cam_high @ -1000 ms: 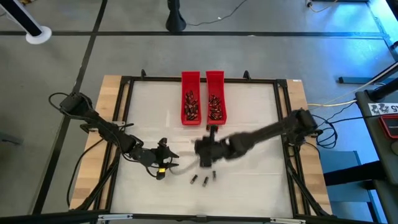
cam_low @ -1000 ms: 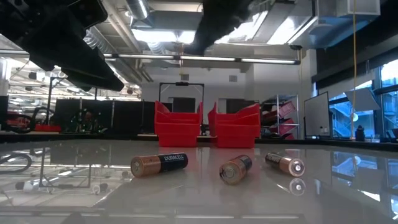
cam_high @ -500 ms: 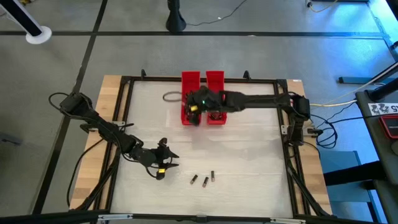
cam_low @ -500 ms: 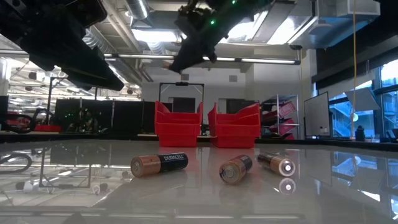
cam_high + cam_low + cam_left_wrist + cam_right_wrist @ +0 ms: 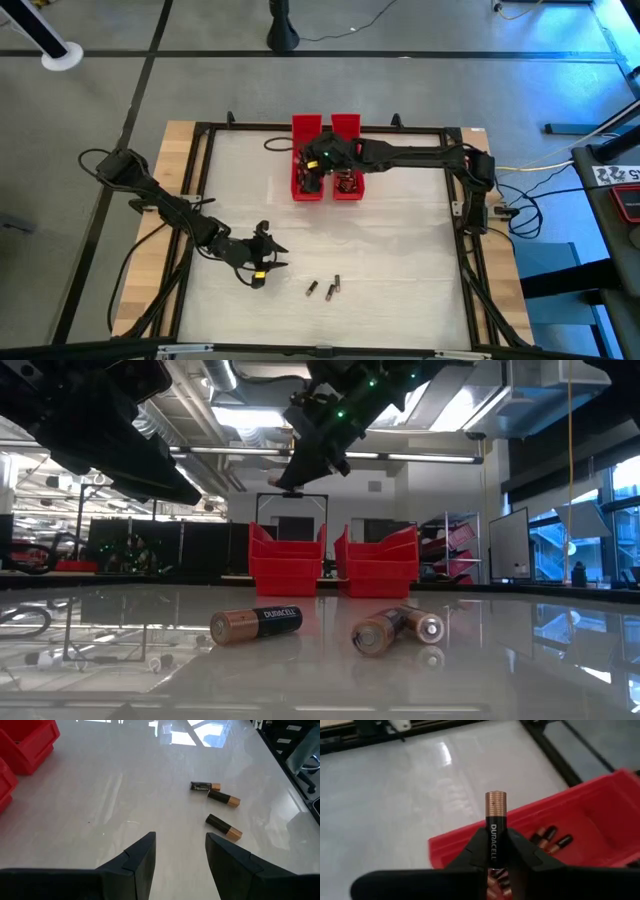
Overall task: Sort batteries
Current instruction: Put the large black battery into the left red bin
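One battery (image 5: 495, 827) between right jaws

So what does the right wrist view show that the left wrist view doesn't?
Only the right wrist view shows the right pincer shut on a battery held upright above the red trays, which have more batteries inside.

Only the left wrist view shows the left pincer open and empty, and three loose batteries lying on the white table beyond it.

Both show the glossy white table and some red tray; the left wrist view catches only a corner of it.
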Available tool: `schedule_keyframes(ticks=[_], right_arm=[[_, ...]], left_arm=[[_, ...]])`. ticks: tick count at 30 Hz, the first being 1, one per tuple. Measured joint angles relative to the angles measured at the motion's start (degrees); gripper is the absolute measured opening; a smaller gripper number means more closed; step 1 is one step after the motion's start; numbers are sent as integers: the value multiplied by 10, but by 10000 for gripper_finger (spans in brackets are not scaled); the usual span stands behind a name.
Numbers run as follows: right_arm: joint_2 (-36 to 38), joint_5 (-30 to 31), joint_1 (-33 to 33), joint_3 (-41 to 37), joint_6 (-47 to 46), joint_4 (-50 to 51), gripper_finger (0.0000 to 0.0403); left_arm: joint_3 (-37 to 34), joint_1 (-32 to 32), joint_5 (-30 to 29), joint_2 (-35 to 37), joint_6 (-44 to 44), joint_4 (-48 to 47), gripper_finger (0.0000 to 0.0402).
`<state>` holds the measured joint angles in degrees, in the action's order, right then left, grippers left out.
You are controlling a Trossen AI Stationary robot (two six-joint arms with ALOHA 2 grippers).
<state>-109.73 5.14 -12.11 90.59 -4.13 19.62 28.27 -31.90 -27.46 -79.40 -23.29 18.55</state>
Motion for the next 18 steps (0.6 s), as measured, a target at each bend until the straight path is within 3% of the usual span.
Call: schedule_keyframes(ticks=[4,9,13,15,18], right_arm=[[-2,43,1,0,0,5,85],[-3,48,1,0,0,5,169],[-3,43,1,0,1,13,210],[0,22,1,0,5,36,223],[7,-58,8,0,13,73,229]], left_arm=[[0,0,0,0,-2,0,161],[0,0,0,0,-5,0,161],[0,0,0,0,-7,0,161],[0,0,0,0,-7,0,161],[0,0,-1,0,-7,0,161]])
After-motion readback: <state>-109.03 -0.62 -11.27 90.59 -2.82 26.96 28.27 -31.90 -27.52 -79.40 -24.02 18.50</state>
